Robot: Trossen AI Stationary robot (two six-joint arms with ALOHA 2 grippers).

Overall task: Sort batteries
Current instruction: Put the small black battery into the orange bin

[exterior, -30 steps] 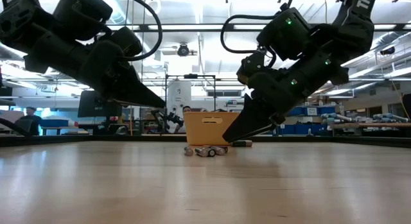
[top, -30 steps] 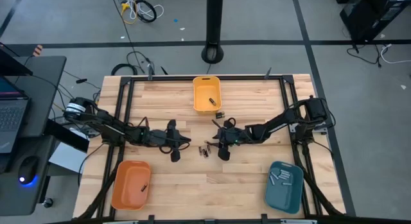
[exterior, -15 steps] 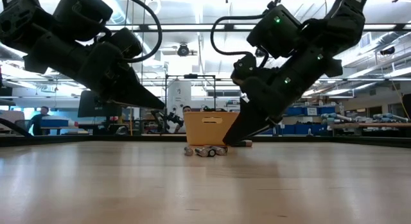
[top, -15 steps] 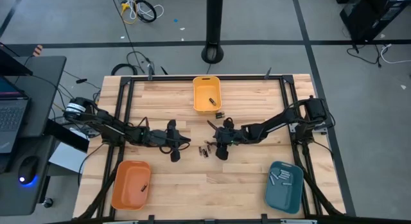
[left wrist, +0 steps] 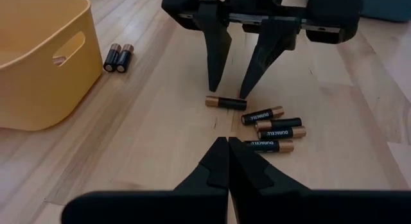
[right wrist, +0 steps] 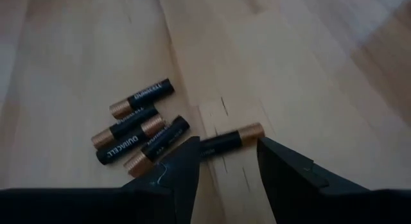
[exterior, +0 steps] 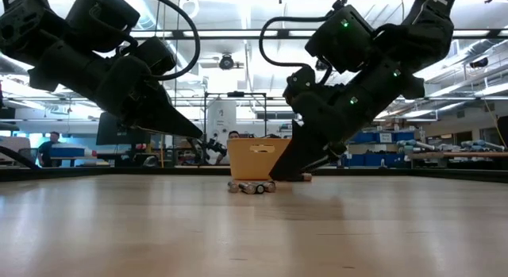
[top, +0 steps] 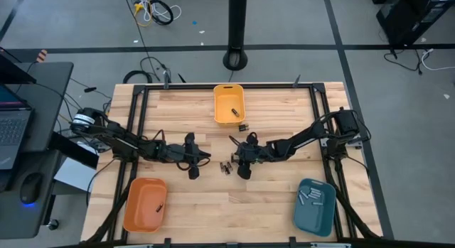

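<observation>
Batteries [left wrist: 270, 129] lie clustered on the table [top: 270, 198] just beside the right hand [left wrist: 232, 89], whose released fingers straddle one lone battery [right wrist: 223, 140]. Left hand [top: 193, 165], fingers pressed together, hovers opposite the cluster.

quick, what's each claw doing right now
Left claw: shut, empty, hovering short of the loose batteries.
Right claw: open, fingers straddling one battery on the table, not gripping it.
</observation>
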